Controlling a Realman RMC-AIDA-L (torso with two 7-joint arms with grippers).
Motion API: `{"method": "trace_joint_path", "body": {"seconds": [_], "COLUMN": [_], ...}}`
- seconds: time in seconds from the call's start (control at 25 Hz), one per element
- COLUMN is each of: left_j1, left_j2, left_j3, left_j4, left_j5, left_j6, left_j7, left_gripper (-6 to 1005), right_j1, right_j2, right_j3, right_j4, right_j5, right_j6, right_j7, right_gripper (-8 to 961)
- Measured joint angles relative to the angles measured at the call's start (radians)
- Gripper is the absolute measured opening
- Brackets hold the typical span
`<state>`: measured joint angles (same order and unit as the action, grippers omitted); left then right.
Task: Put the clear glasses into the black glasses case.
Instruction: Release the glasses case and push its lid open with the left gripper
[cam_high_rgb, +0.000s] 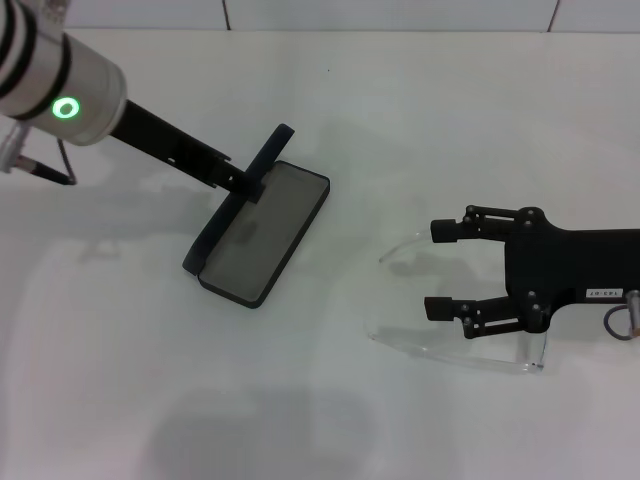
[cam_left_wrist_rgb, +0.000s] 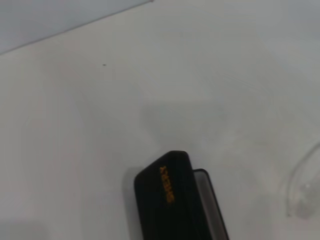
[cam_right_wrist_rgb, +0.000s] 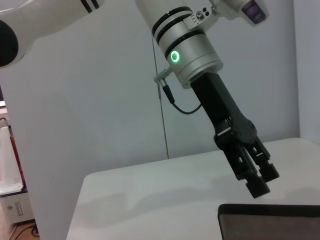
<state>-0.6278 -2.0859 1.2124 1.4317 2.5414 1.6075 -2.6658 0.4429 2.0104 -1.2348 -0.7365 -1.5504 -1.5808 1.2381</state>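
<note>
Black and open on the white table (cam_high_rgb: 420, 120), one black glasses case (cam_high_rgb: 262, 232) runs diagonally in the head view, lid raised beside the left gripper (cam_high_rgb: 243, 183), its hold impossible to tell. One pair of clear glasses (cam_high_rgb: 455, 345) lies well right, the right gripper (cam_high_rgb: 432, 268) spread wide above it, holding nothing.

The left wrist view shows the lid's orange lettering (cam_left_wrist_rgb: 166, 183).

The right wrist view shows the left gripper (cam_right_wrist_rgb: 260, 182) above the case edge.

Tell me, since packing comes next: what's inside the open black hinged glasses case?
Only grey lining shows inside the black hinged glasses case; the left gripper covers a bit near the lid.
</note>
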Motion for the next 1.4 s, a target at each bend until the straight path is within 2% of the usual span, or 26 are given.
{"method": "trace_joint_path", "body": {"seconds": [0.2,0.52,1.4], "left_j1": [-0.014,-0.057,-0.072], "left_j2": [-0.001,-0.001,-0.002], "left_j3": [0.043,0.065,0.068], "left_j4": [-0.027,-0.167,-0.25], "left_j5": [0.024,0.053,0.047], "left_j6": [-0.044,-0.132,-0.176], "left_j7": [-0.03,-0.031,-0.018], "left_gripper": [857,856,853], "right_j1": [0.001,0.0,0.006], "right_j2": [0.001,0.001,0.001], "right_j3": [0.0,0.0,0.002], "right_j4": [-0.001,-0.001,0.007], "right_j5": [0.0,-0.001,-0.001], "right_j6": [0.002,0.003,0.028], "right_j7": [-0.001,-0.002,-0.002], "right_gripper": [856,856,856]}}
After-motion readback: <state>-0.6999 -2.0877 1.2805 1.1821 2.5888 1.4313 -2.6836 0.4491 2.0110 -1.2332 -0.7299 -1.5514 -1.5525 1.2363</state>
